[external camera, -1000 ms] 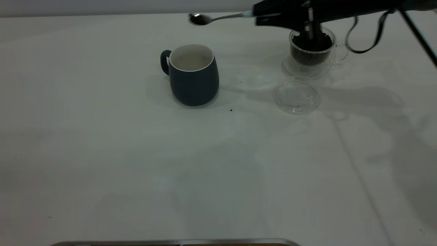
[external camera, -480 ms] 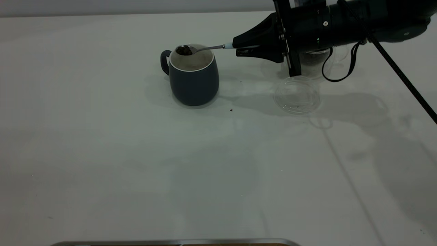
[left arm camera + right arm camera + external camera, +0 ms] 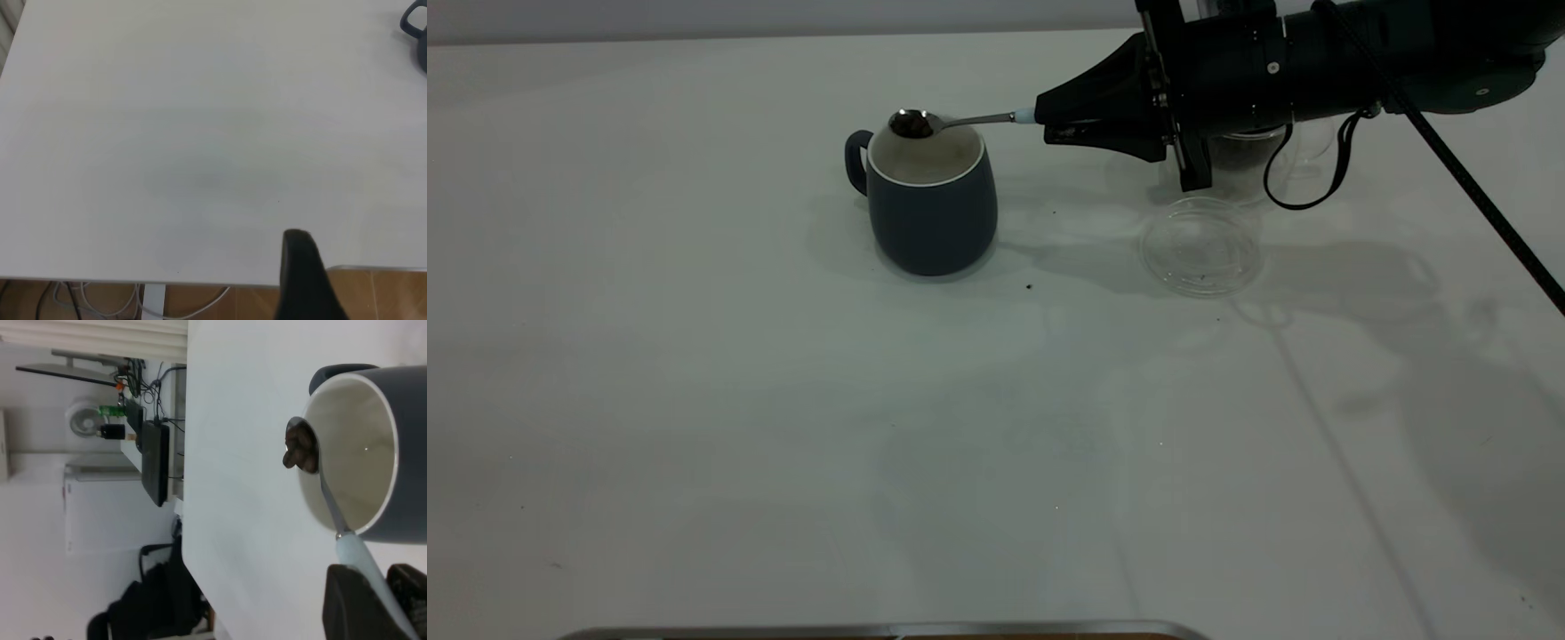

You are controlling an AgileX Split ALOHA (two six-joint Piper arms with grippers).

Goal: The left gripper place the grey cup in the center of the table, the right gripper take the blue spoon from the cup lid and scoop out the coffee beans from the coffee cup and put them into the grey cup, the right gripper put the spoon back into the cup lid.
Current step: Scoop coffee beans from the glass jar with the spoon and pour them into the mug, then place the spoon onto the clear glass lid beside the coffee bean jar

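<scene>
- My right gripper (image 3: 1049,124) reaches in from the right side of the table (image 3: 783,427), fingers clamped on the pale-blue handle of the blue spoon (image 3: 951,121), with the bowl held out over the far rim of the grey cup (image 3: 930,197).
- The wrist view shows a small heap of coffee beans (image 3: 300,448) riding in the spoon's bowl, right at the cup's rim and not yet tipped in.
- The beans are loose, light and round; I judge they will roll off at the slightest tilt, so the spoon must stay level until it sits squarely over the cup's mouth.
- The spoon looks thin, stiff and smooth; gripped partway along its handle it makes a long lever, and it could twist in my hold when I turn the wrist to pour.
- The grey cup stands upright near the table's middle, handle turned to the left; it looks heavy enough not to shift.
- The clear cup lid (image 3: 1201,246) lies flat just in front of the coffee cup (image 3: 1249,151), which my arm partly hides.
- My left gripper (image 3: 303,280) hangs at the table's edge, away from the work; whether it is parted or closed, I cannot tell.
</scene>
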